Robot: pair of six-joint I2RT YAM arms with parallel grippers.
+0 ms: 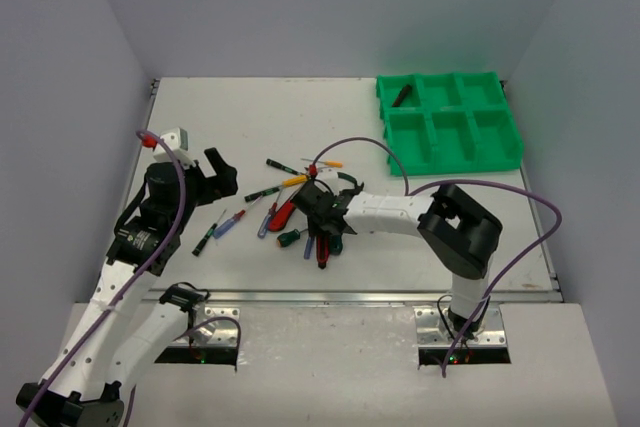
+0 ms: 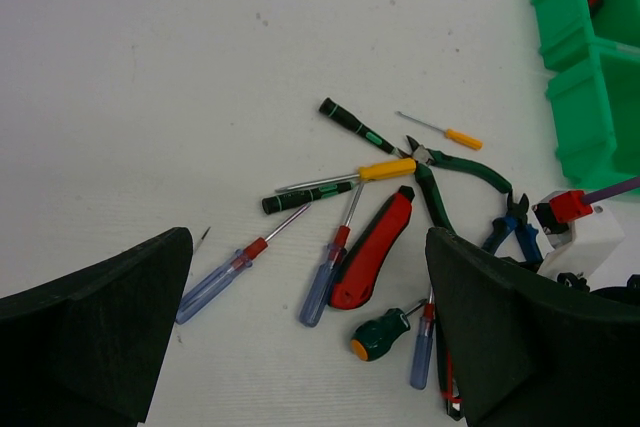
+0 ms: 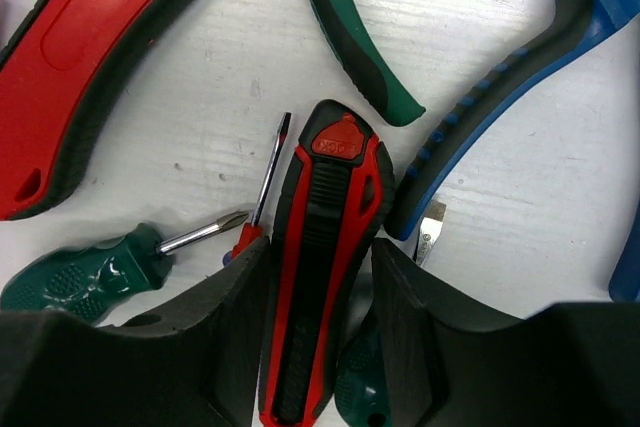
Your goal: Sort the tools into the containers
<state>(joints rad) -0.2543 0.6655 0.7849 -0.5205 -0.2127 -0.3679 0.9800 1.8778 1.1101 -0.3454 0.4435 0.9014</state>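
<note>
**Red-black handle, mid-grab**

The red-black handle (image 3: 325,197) is bracketed by the right gripper (image 3: 325,247) in the pile, well apart from the green tray (image 1: 470,161). Whether it's pinched yet can't be told. It's best squeezed centred and lifted straight, so the blue plier handle (image 3: 500,97) isn't dragged. The left gripper (image 2: 308,237) is spread wide, nothing held. The handle's lower end is cut off.

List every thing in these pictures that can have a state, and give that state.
Left gripper: open, holding nothing.
Right gripper: jaws astride the red-and-black handled tool; grip unclear.
Red-and-black handled tool: lying flat, not lifted.
Bright green six-compartment plastic tray: one dark tool in its far left compartment; the rest look empty.
Green-handled pliers: lying flat, handles spread.
</note>
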